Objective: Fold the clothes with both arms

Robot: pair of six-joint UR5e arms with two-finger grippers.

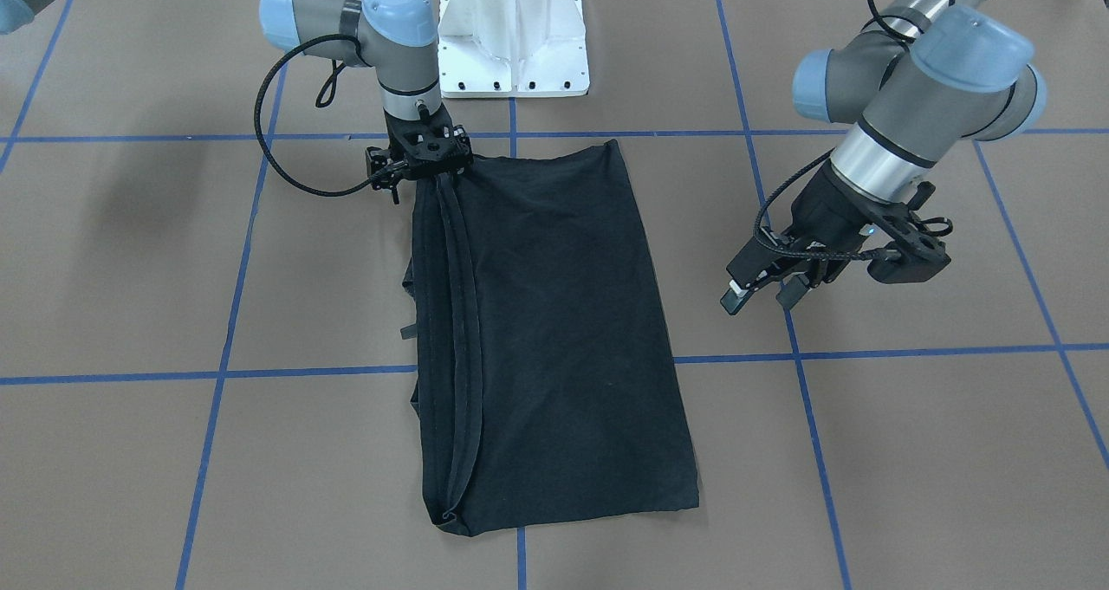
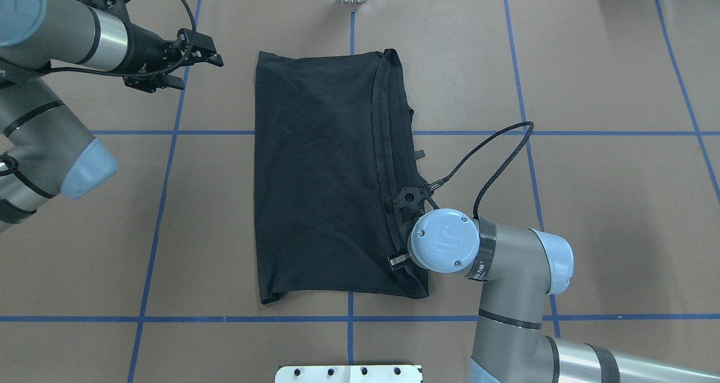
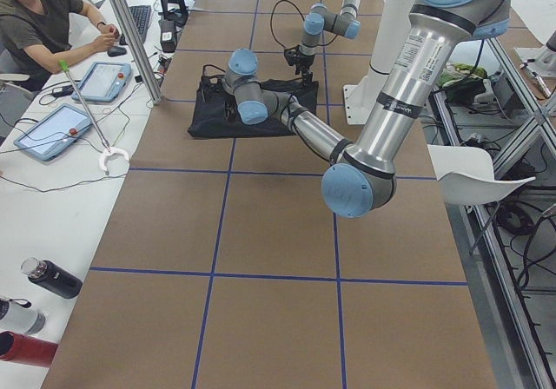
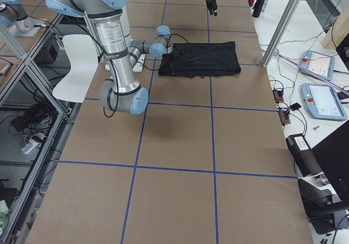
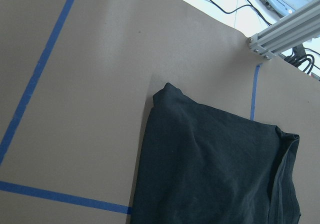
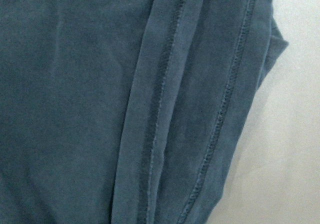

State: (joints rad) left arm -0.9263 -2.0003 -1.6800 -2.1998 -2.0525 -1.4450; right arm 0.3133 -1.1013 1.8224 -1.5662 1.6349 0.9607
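A: Where's the black short-sleeved cotton T-shirt (image 1: 554, 330)?
B: Flat on the brown paper-covered table (image 1: 910, 451), mid-table, just in front of the white metal pedestal base (image 1: 513, 44). Folded to a long rectangle, plain side up. Long sides run away from the robot, and it lies across two blue tape grid lines (image 1: 866, 353).
A: Edges?
B: Stacked hemmed edges run along the robot's right side, w/ a small bit of cloth poking out beside them. Opp. side is a smooth fold.
A: Small black right gripper (image 1: 424, 167)?
B: Down at the shirt's robot-side corner, on the hemmed edge, touching the cloth. Black on black. The wrist cap hides it from overhead, & its wrist cam shows only fabric + stitching. The fingers are apart.
A: Small black left gripper (image 1: 761, 299)?
B: Fingers apart. Hangs tilted above bare table on the shirt's smooth-fold side, well apart from it. Its cam looks down on one shirt corner.
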